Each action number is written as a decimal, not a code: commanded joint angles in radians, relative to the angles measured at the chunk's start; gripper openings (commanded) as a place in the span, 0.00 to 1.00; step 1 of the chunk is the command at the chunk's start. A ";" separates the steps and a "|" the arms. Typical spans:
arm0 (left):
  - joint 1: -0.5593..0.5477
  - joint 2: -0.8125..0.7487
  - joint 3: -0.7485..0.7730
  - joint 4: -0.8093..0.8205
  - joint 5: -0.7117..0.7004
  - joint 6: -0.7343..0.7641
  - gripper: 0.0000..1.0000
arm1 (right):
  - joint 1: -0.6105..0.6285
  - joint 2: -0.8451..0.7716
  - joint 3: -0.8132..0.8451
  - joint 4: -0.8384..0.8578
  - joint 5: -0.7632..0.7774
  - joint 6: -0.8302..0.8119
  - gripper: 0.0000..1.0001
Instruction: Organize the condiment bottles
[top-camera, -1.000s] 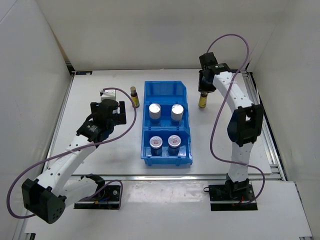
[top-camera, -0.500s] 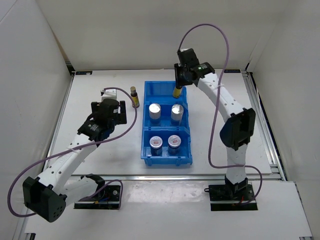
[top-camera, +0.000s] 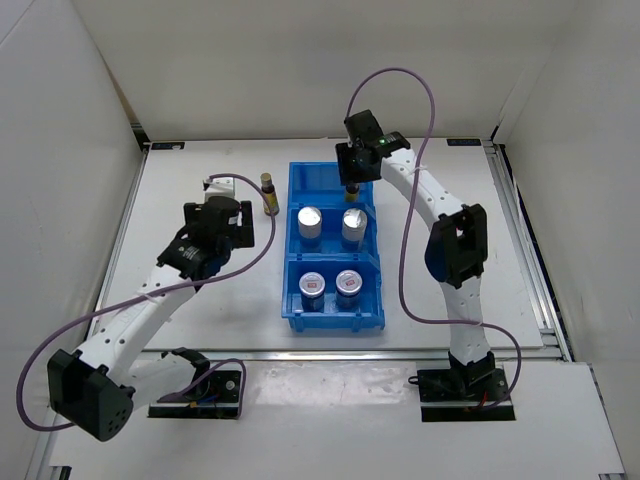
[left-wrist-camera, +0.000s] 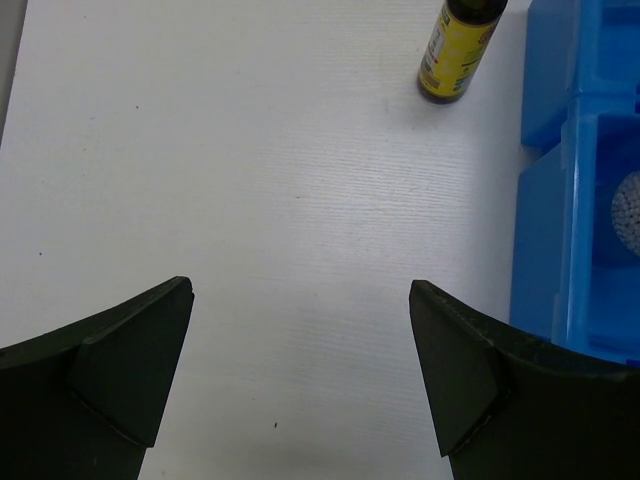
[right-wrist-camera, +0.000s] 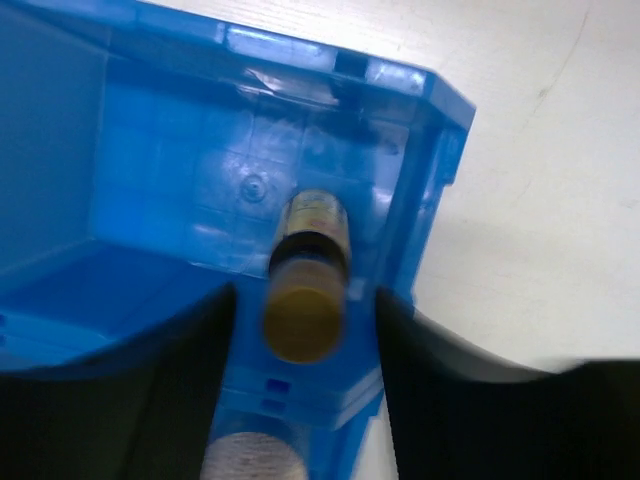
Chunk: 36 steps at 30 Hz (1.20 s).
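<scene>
Blue bin (top-camera: 292, 240) in the middle of the table (left-wrist-camera: 250, 150), three compartments. The near one has the two grey jars (top-camera: 313, 288) (top-camera: 348, 285) side by side, red marks on their lids. The middle one has the two white-blue cylinders (top-camera: 310, 222) (top-camera: 354, 224), silver tops up. The far one now has a brown bottle (right-wrist-camera: 310, 225) in it, over by the right wall.

That bottle lies between the right jaws. The wrist view is blurred and shows a sliver of blue on either side of it, so they have let go.

The left jaws are spread wide over bare table, touching nothing. The second brown bottle (left-wrist-camera: 460, 45) stands upright ahead of them, just beside the bin's far left corner.

A second ago the right arm had its bottle over the table, right of the bin. Now it has swung across into that far compartment. The left side has barely moved.
</scene>
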 joint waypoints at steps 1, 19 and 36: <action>0.005 0.004 0.035 0.010 -0.008 0.002 1.00 | -0.001 -0.028 0.057 0.013 -0.004 -0.014 0.68; 0.161 0.551 0.665 -0.067 0.396 -0.043 1.00 | 0.008 -0.706 -0.389 -0.008 0.023 0.007 1.00; 0.209 0.935 0.921 -0.098 0.532 -0.038 0.86 | 0.017 -1.083 -0.860 -0.063 -0.069 0.012 1.00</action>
